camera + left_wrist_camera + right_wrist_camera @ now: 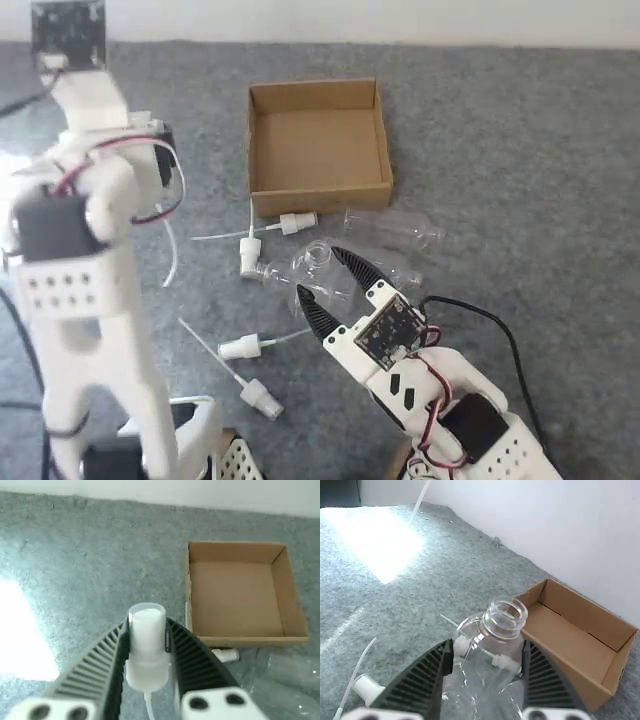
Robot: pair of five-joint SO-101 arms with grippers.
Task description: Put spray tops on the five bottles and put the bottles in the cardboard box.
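The left tool (147, 626) is closed on a white spray top (146, 652). The right tool (320, 274), at lower middle of the high view, grips a clear bottle (502, 620) between its jaws, just below the cardboard box (315, 150).

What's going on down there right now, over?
Left gripper shut on a spray top. Right gripper shut on an uncapped bottle. No bottle in the cardboard box yet. Loose bottles and tops lie in front of it.
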